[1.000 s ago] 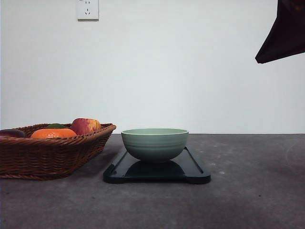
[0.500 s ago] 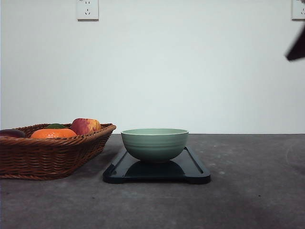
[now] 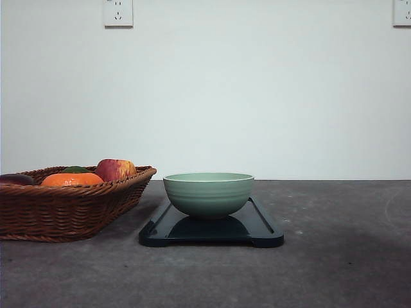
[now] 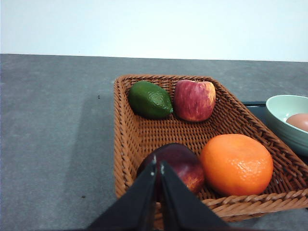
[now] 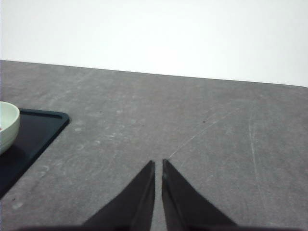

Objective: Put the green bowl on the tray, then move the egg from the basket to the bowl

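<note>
Bowl [image 3: 208, 194] on tray [image 3: 260, 226], egg [image 4: 299, 121] inside; both tools [image 4: 158, 167] [image 5: 158, 166] pinched narrow — empty.

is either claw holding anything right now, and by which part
Nothing is held. The left claw and the right claw are both shut with nothing between their tips.

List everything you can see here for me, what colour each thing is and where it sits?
green bowl: one, pale sage green, on the tray
tray: one, glossy black, on the table right of the basket
egg: one, brownish, inside the bowl
basket: one, brown wicker, left on the table
orange: one, orange, in the basket
apple: one, red and yellow, in the basket
lime: one, dark green, beside the apple
dark red fruit: one, beside the orange
wall sockets: two, white, on the wall
table: one, dark grey
left gripper: black, shut, over the basket
right gripper: black, shut, over bare table
</note>
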You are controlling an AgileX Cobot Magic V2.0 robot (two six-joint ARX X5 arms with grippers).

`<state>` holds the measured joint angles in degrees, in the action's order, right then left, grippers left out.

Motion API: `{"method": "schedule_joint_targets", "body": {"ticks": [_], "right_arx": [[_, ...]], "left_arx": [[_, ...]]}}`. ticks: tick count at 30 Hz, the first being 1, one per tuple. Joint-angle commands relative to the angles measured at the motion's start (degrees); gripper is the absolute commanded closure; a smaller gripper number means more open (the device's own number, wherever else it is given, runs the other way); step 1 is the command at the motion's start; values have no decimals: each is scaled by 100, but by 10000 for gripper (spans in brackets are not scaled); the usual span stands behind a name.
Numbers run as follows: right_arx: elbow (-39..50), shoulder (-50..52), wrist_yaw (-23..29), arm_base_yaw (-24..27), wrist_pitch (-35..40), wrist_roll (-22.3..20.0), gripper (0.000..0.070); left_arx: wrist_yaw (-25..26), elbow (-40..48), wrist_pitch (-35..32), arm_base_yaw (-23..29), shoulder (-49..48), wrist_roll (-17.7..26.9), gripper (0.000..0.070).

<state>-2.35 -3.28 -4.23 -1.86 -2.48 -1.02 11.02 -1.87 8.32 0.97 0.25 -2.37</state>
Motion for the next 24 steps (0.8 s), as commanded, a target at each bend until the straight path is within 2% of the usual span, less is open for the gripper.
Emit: {"method": "schedule_joint_targets", "body": {"ticks": [1, 12, 24], "right_arx": [[71, 120, -24, 59, 59, 102, 681], [169, 306, -16, 126, -226, 104, 681], [164, 307, -20, 124, 0, 101, 681]], "left_arx": [[-1, 111, -59, 4, -7, 61, 700], [-1, 111, -59, 4, -7, 61, 700], [-3, 111, -59, 4, -7, 61, 700]]}}
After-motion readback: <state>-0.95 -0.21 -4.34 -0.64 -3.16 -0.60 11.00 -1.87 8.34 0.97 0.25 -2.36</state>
